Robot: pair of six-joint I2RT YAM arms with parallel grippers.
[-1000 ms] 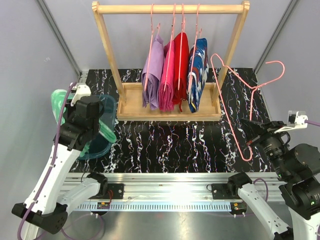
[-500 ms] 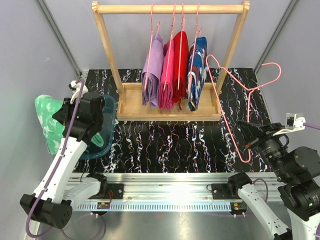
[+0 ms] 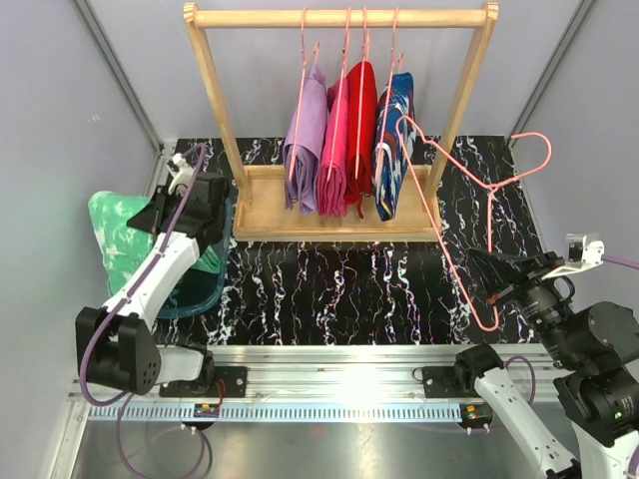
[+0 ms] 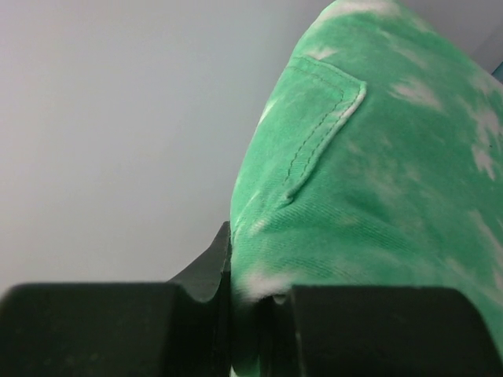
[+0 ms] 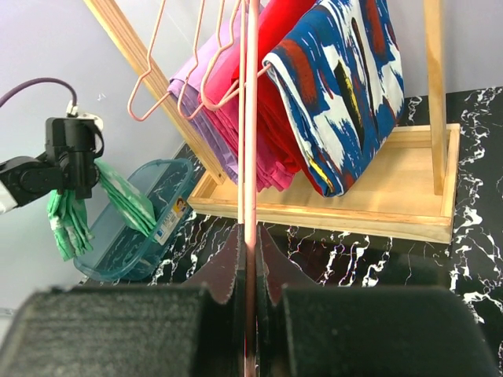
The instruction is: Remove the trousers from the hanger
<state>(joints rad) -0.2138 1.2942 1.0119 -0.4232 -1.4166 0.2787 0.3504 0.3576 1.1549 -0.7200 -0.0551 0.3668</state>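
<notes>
Green trousers hang pinched in left gripper, probably just left of the tub rim. Right gripper, far right of tub, clamps the bare hanger.

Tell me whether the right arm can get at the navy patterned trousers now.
Probably not yet: the right gripper is shut on the empty pink hanger. The navy trousers hang nearest it, nothing else between.
</notes>
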